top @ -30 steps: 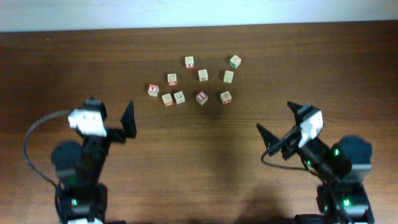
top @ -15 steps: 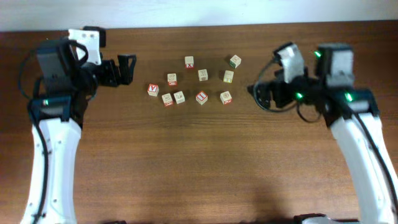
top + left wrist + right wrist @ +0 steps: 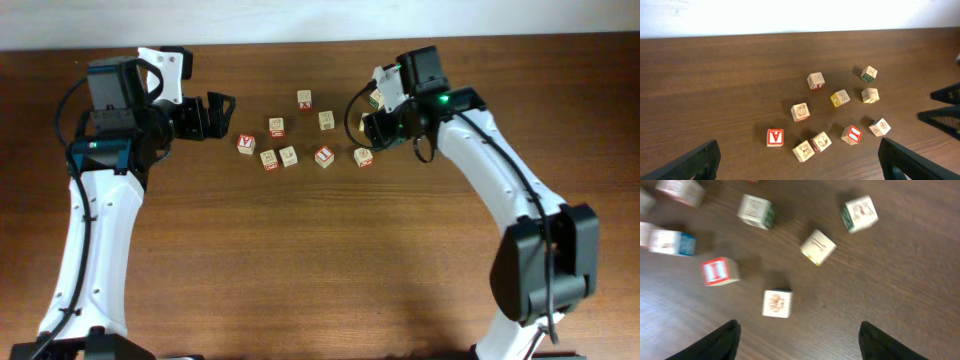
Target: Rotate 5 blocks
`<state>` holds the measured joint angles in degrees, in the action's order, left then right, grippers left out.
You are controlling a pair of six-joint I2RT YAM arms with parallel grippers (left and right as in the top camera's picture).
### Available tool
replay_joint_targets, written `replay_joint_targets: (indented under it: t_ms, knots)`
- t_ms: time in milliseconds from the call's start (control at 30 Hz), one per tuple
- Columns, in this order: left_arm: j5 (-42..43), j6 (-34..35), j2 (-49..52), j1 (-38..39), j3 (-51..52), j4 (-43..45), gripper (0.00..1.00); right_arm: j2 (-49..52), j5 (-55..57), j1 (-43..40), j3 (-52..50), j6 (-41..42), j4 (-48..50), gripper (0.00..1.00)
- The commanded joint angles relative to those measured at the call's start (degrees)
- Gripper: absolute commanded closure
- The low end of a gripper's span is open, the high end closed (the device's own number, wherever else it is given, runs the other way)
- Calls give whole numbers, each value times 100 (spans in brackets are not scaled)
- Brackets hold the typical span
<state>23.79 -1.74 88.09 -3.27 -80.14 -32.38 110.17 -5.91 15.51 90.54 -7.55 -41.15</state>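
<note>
Several small light-wood blocks lie scattered at the back middle of the table. Among them are a red-framed "I" block point(image 3: 324, 156) point(image 3: 718, 271) point(image 3: 852, 134), a shell-print block point(image 3: 363, 157) point(image 3: 777, 303) and a green-sided block point(image 3: 859, 214) point(image 3: 868, 73). My right gripper point(image 3: 368, 125) point(image 3: 799, 345) hovers open above the right side of the cluster, the shell-print block just ahead of its jaws, nothing between them. My left gripper point(image 3: 215, 115) point(image 3: 800, 165) stands wide open left of the cluster, holding nothing.
A red "V" cube point(image 3: 246, 145) point(image 3: 775, 137) sits at the cluster's left end and a red "X" cube point(image 3: 304, 99) at its back. The table's far edge meets a white wall point(image 3: 790, 15) just behind the blocks.
Both arms reached from the near edge to the blocks. In the last half second the right gripper swung left over the cluster's right side; the left edged slightly right.
</note>
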Motion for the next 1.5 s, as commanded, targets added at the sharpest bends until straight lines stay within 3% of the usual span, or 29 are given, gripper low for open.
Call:
replay_joint_targets:
  t_ms: [0, 200, 467, 600, 800, 933, 1067, 1200, 1300, 1467]
  knots:
    - [44, -92, 52, 2, -111, 15, 1, 323, 662, 225, 96, 350, 168, 28]
    - [44, -92, 52, 2, -111, 15, 1, 990, 752, 448, 96, 1045, 584, 41]
    - [44, -92, 52, 2, -111, 15, 1, 1550, 793, 514, 87, 1154, 907, 43]
    - [44, -92, 52, 2, -111, 15, 1, 1593, 793, 516, 87, 1261, 787, 58]
    - [44, -92, 52, 2, -111, 15, 1, 1587, 813, 509, 105, 2210, 140, 58]
    - [44, -92, 52, 2, -111, 15, 1, 1587, 933, 509, 105, 2267, 157, 59]
    - [44, -92, 52, 2, -111, 15, 1, 1451, 1102, 511, 229, 2315, -186, 78]
    - [44, -92, 52, 2, -111, 15, 1, 852, 988, 503, 678, 2809, -1641, 79]
    - [44, -92, 52, 2, -111, 15, 1, 763, 603, 518, 671, 2804, -2162, 78]
    - [44, -92, 52, 2, -111, 15, 1, 774, 597, 595, -245, 2909, -1749, 77]
